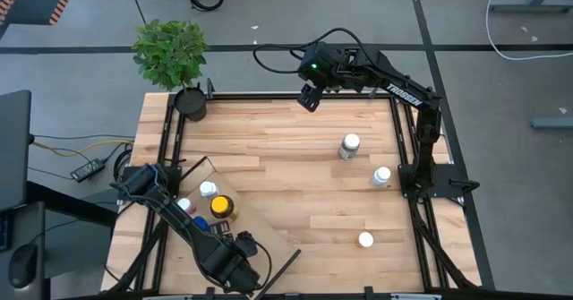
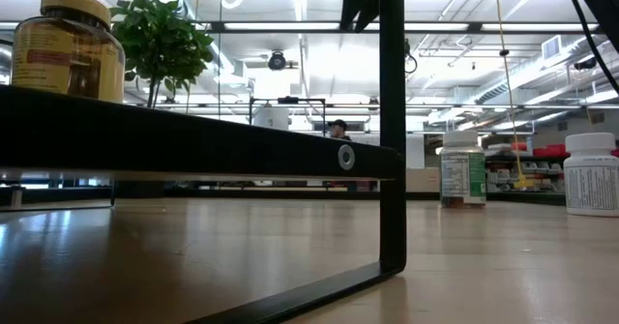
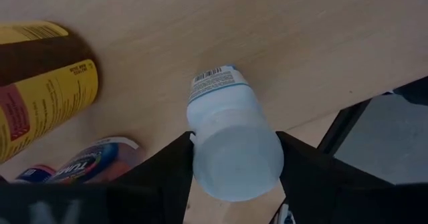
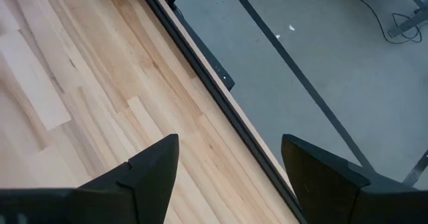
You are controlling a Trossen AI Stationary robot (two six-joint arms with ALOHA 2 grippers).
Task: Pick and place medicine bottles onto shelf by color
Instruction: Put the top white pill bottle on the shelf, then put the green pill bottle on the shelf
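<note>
On shelf (image 1: 260, 235): several bottles; my left tool (image 3: 234, 177) straddles a white-capped bottle (image 3: 231, 140), grip uncertain. Three bottles (image 1: 349, 145) on counter (image 1: 295, 175). Right tool (image 4: 231, 170) open, idle.

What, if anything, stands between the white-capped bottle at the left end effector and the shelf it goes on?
Nothing visible. The white-capped bottle sits between the left end effector fingers, right over the pale shelf. The amber bottle and another bottle stand beside it, not under it. Whether it already touches the board cannot be told.
</note>
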